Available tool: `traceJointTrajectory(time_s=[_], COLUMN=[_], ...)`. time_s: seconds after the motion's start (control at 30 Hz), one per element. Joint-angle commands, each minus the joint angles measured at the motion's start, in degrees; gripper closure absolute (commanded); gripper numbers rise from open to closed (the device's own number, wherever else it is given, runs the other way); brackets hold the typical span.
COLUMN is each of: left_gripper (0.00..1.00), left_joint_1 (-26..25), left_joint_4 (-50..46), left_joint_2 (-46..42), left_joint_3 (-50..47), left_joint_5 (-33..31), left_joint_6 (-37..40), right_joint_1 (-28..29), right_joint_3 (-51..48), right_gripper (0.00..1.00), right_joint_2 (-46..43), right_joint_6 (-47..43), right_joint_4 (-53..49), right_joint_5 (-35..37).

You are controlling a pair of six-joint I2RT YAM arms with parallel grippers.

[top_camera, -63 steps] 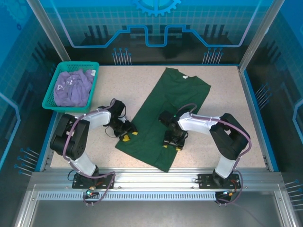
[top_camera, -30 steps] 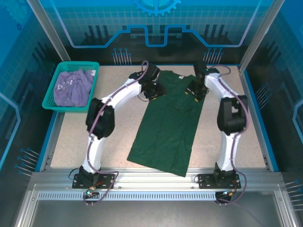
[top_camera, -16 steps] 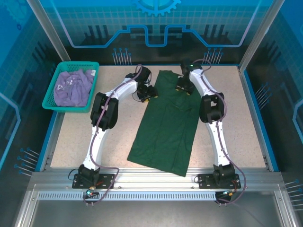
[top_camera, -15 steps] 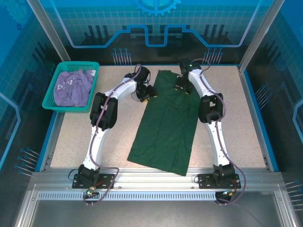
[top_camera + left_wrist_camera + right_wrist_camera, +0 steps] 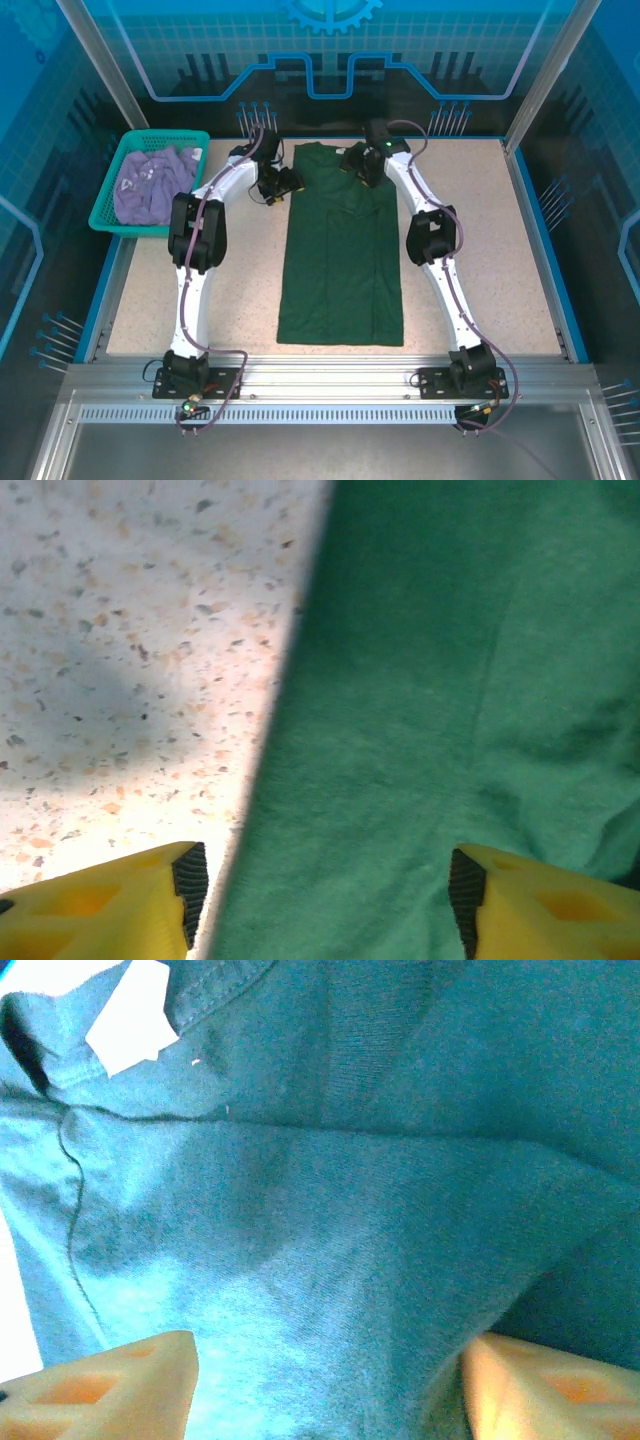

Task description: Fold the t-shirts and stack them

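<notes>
- Top view, count: two t-shirts, one basket, two grippers. The green t-shirt (image 5: 340, 250) lies flat as one long narrow strip down the middle of the tabletop (image 5: 470, 250). Its collar end is beside the grippers and its hem end is far behind them, toward the arm bases.
- The left gripper (image 5: 281, 185) hangs just off the strip's left edge. The right gripper (image 5: 360, 166) sits over the collar end.
- The purple t-shirt (image 5: 150, 185) is bunched in the teal basket (image 5: 105, 205), well off to the left gripper's left.
- Bare tabletop runs along both long edges of the strip, outside each gripper.
- Left wrist view: the left gripper (image 5: 325, 900) has its yellow fingers (image 5: 190, 880) spread wide with nothing pinched. The shirt's straight edge runs diagonally between them, with green cloth (image 5: 450, 680) ahead and to the right and speckled tabletop (image 5: 130, 630) ahead and to the left.
- Right wrist view: the right gripper (image 5: 330, 1390) is also spread wide, gripping nothing. Green cloth (image 5: 350, 1210) lies beneath and ahead of it. The collar seam and one white label (image 5: 130, 1015) are ahead to its left.
</notes>
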Motion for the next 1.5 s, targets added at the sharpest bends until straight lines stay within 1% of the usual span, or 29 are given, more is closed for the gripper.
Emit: traceJointTrajectory(time_s=[0.0, 0.07, 0.17, 0.3, 0.37, 0.4, 0.47, 0.5, 0.57, 0.63, 0.7, 0.83, 0.93, 1.0, 1.1, 1.2, 1.3, 1.37, 1.43, 1.47], left_gripper=[0.26, 0.24, 0.23, 0.23, 0.26, 0.28, 0.38, 0.42, 0.43, 0.44, 0.44, 0.46, 0.47, 0.47, 0.35, 0.23, 0.14, 0.13, 0.14, 0.16], left_joint_1=[-0.62, -0.71, -1.14, -3.19, -4.71, -5.51, -7.03, -7.78, -9.04, -10.55, -11.78, -13.08, -13.10, -13.10, -13.28, -13.34, -13.37, -13.32, -13.61, -13.87], left_joint_4=[-0.71, 0.45, 0.84, -0.91, -1.11, -1.06, 0.40, 1.45, 3.36, 5.08, 6.84, 7.18, 4.96, 3.70, 3.12, 3.18, 2.81, 1.70, 0.99, 0.99], left_joint_2=[-3.81, -4.25, -3.09, 0.77, 3.70, 5.64, 8.88, 10.56, 13.23, 16.00, 18.38, 21.22, 21.99, 21.85, 18.30, 11.37, 3.06, -2.94, -11.21, -14.97], left_joint_3=[2.36, 2.56, 4.82, 10.69, 13.92, 15.91, 18.70, 19.83, 21.61, 23.75, 25.88, 28.27, 27.96, 27.87, 27.24, 25.30, 21.96, 17.64, 8.61, 3.42], left_joint_5=[1.02, 1.09, 2.79, 5.08, 7.22, 8.21, 11.01, 12.03, 13.15, 13.28, 13.95, 12.87, 11.41, 11.64, 12.96, 11.73, 9.92, 8.47, 6.58, 5.94], left_joint_6=[1.79, 1.55, 0.60, 0.94, 1.02, 0.87, 0.07, -0.93, -3.19, -5.15, -6.63, -6.81, -6.36, -6.56, -6.57, -5.68, -5.09, -4.54, -4.28, -4.47], right_joint_1=[-4.29, -5.45, -6.86, -6.67, -5.91, -5.40, -4.85, -4.77, -4.78, -4.96, -4.98, -4.50, -4.19, -3.64, -2.18, -0.73, 0.54, 0.85, 1.48, 1.82], right_joint_3=[-0.99, -2.50, -5.41, -7.12, -11.59, -15.65, -25.32, -32.46, -43.33, -54.04, -62.09, -76.36, -85.59, -90.95, -97.70, -104.96, -113.01, -117.67, -122.19, -123.93], right_gripper=[0.26, 0.23, 0.25, 0.27, 0.28, 0.28, 0.29, 0.30, 0.31, 0.32, 0.34, 0.35, 0.35, 0.34, 0.34, 0.33, 0.32, 0.32, 0.32, 0.32], right_joint_2=[-2.80, -7.70, -13.31, -18.43, -22.63, -25.70, -32.73, -36.64, -43.37, -49.58, -54.27, -62.83, -69.19, -73.32, -79.12, -85.06, -91.00, -94.52, -98.09, -99.55], right_joint_6=[3.86, 1.17, -0.91, -4.77, -7.32, -8.51, -9.73, -9.98, -9.97, -9.78, -9.41, -9.60, -8.60, -7.94, -6.83, -5.44, -4.71, -4.74, -5.13, -5.14], right_joint_4=[-4.22, -4.33, -4.60, -12.70, -15.15, -15.63, -14.99, -13.82, -11.71, -9.59, -8.87, -7.16, -5.91, -5.12, -4.88, -3.79, -3.22, -3.16, -2.24, -1.83], right_joint_5=[-2.17, 1.04, 0.88, 2.10, 3.05, 3.77, 5.70, 6.23, 7.52, 7.31, 7.48, 6.88, 5.67, 4.58, 3.22, -0.39, -2.76, -4.84, -7.39, -8.23])
